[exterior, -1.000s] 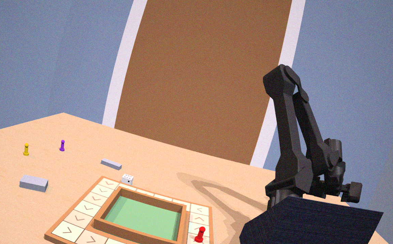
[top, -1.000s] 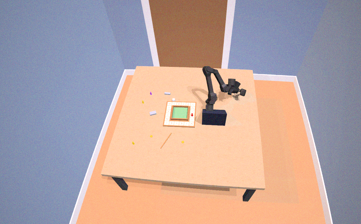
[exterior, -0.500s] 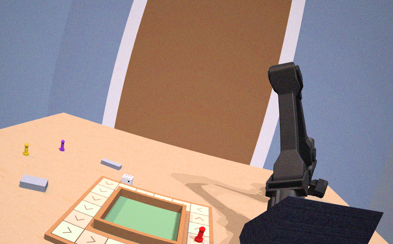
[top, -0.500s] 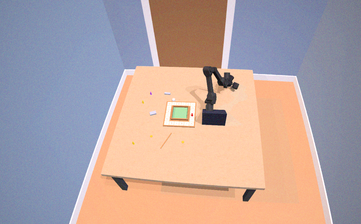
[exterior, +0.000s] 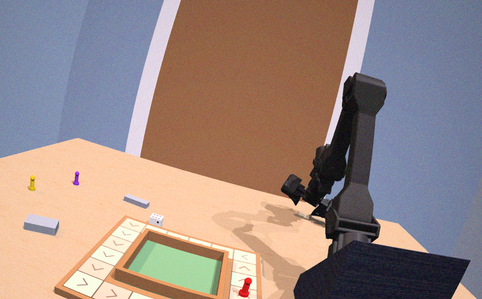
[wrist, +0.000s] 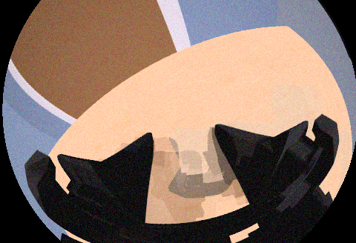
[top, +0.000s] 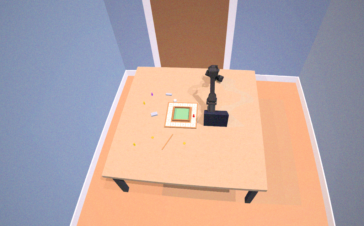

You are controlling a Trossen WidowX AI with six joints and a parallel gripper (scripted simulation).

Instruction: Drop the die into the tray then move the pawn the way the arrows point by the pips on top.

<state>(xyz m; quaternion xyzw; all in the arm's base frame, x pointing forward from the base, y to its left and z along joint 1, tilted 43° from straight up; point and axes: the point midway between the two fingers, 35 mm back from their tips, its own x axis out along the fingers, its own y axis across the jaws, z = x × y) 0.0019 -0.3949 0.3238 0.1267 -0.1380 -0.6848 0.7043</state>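
Note:
A white die lies on the table just beyond the far edge of the board, touching nothing else. The board has a ring of arrow squares around a green dice tray, which is empty. A red pawn stands on a square on the board's right side. My gripper is open and empty. It hangs low over bare table behind the arm's base, far to the right of the die.
The arm's dark base box stands right of the board. Two grey blocks, a purple pawn and a yellow pawn lie left of the board. A stick, yellow discs and another yellow pawn lie in front.

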